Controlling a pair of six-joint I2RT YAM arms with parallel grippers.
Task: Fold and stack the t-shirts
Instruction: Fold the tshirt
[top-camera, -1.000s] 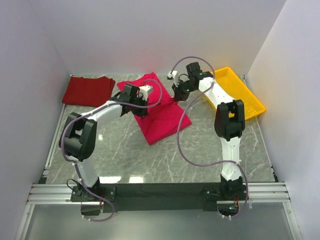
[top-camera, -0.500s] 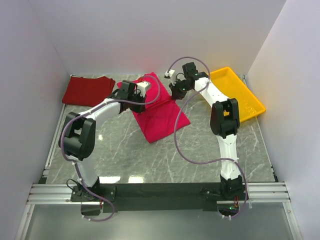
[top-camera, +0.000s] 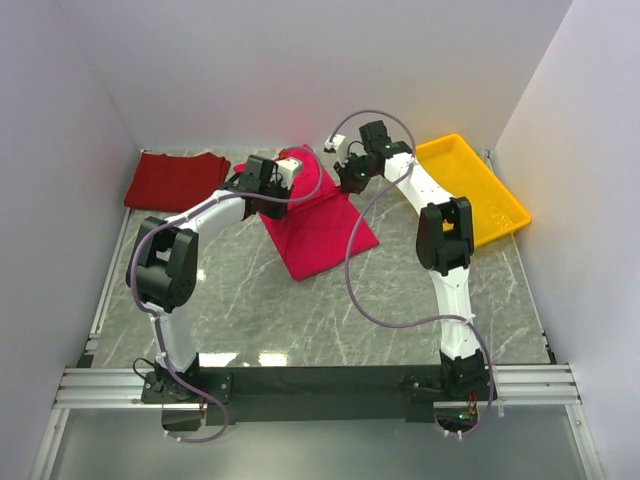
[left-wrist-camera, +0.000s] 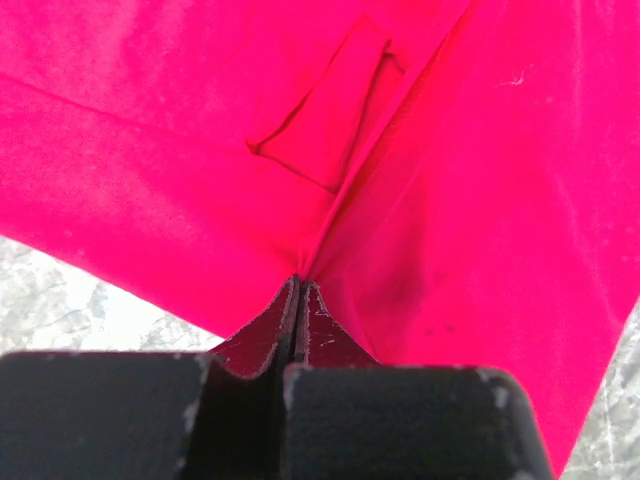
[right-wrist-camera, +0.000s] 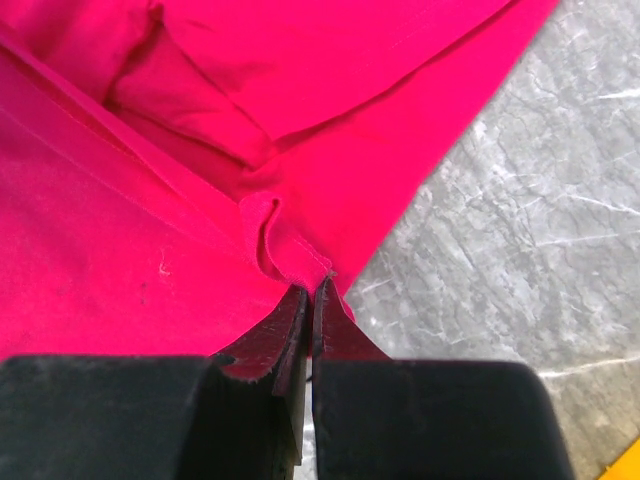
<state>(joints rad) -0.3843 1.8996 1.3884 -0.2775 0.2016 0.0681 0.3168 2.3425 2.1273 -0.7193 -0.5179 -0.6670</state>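
The crimson t-shirt (top-camera: 318, 228) lies partly folded on the grey table, middle back. My left gripper (top-camera: 262, 190) is shut on its left edge; in the left wrist view the jaws (left-wrist-camera: 298, 285) pinch a fold of the crimson cloth (left-wrist-camera: 450, 200). My right gripper (top-camera: 347, 183) is shut on its right back edge; in the right wrist view the jaws (right-wrist-camera: 310, 290) pinch the hem of the shirt (right-wrist-camera: 120, 250). The darker maroon t-shirt (top-camera: 175, 180) lies folded at the back left, apart from both grippers.
A yellow plastic tray (top-camera: 470, 185) sits at the back right by the right wall. White walls close the back and both sides. Grey marble table (top-camera: 330, 320) shows in front of the shirt and in the right wrist view (right-wrist-camera: 520, 200).
Both grippers have moved toward the back wall, pulling the crimson shirt with them. The shirt's front corner has slid back and the cloth looks shorter.
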